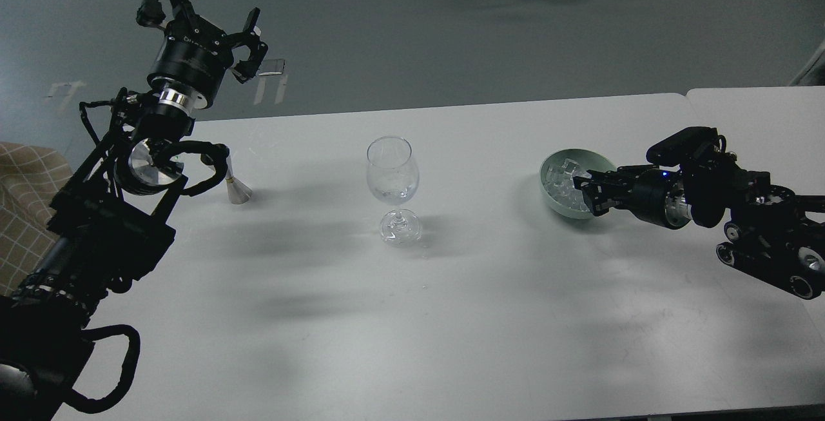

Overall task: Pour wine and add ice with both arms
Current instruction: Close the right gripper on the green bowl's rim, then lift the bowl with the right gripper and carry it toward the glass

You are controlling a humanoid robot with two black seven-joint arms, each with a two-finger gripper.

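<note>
A clear stemmed wine glass (392, 176) stands upright in the middle of the white table (451, 292). A pale green bowl (554, 205) at the right holds a heap of small clear ice cubes (559, 179). My right gripper (583, 193) reaches in from the right over the bowl's near-right rim, with its fingers slightly apart just above the ice. My left gripper (196, 11) is raised high over the table's far-left corner, open and empty. No wine bottle is in view.
A small silver cone-shaped thing (237, 192) stands on the table by my left arm's cable. A second white table (754, 108) adjoins at the right. A checked beige seat (22, 195) is at the left edge. Grey floor lies beyond the table.
</note>
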